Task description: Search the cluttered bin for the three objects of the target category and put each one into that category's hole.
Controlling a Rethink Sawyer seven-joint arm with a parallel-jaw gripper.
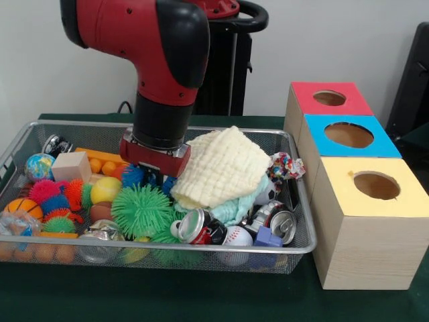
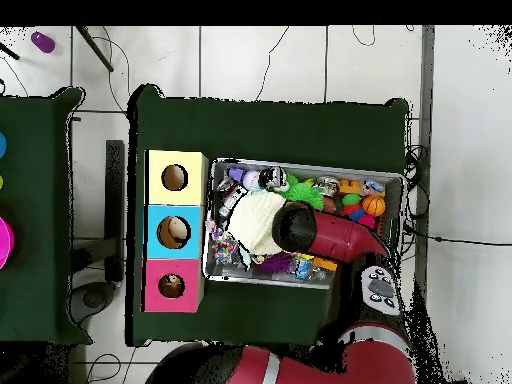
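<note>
Claw [image 1: 153, 176] sits low in the bin [image 1: 221, 249], at the frame's middle left, beside the yellow cloth [image 1: 218, 164]; whether it is open or closed I cannot tell. Red box hole [image 1: 329, 98] lies at the upper right, well apart from it.

Silver mesh bin [image 1: 20, 144], pale yellow cloth [image 1: 221, 164], green spiky ball [image 1: 141, 210], red-topped box [image 1: 328, 100]
</note>
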